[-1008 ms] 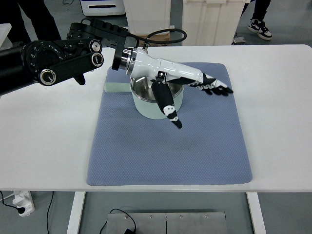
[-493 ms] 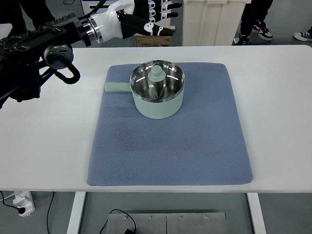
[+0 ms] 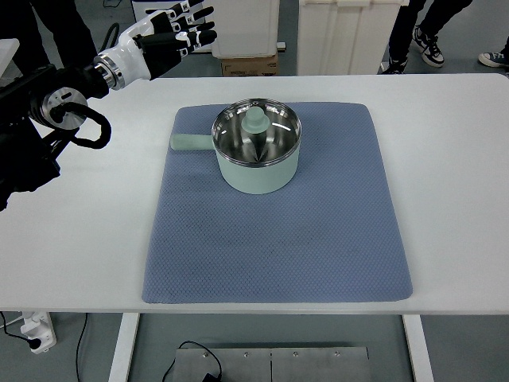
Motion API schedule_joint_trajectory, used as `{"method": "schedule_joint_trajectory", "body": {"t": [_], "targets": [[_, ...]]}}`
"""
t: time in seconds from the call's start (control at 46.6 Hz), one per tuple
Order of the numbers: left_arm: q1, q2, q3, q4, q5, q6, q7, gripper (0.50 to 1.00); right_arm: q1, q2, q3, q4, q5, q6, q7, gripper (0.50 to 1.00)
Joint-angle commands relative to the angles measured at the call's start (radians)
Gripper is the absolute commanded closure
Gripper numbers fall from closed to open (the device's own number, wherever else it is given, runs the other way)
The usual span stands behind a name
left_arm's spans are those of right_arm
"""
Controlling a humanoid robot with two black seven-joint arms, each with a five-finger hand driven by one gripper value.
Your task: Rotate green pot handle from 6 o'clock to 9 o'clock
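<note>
One round glossy green pot, woven mat

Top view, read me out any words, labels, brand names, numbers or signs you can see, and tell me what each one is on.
None can be read.
Green pot: no print shows on its wall, handle or lid knob.
Blue mat and white table: plain.
Cardboard box behind the table: no legible marking.
Left hand: no lettering visible.
</note>
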Motion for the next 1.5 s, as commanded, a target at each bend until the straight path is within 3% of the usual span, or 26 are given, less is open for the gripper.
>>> {"method": "schedule_joint_trajectory", "body": {"t": [0.0,0.279,0.729,1.48], "targets": [[0.033,-0.001,-0.049,0.011,0.0,0.03,0.003,0.5,0.0,0.0,0.0,0.0,0.0,0.0,0.0,0.5],[0.132,-0.018,-0.172,0.012,-0.006,0.125,-0.003,0.5,0.001,0.0,0.001,-0.001,0.0,0.0,0.0,0.5],[0.209,-0.033,-0.218,0.014,-0.011,0.178,-0.039,0.5,0.009,0.0,0.001,0.0,0.0,0.002,0.0,0.5],[0.258,-0.045,-0.225,0.028,-0.009,0.185,-0.122,0.5,0.009,0.0,0.003,0.0,0.0,0.002,0.0,0.5]]}}
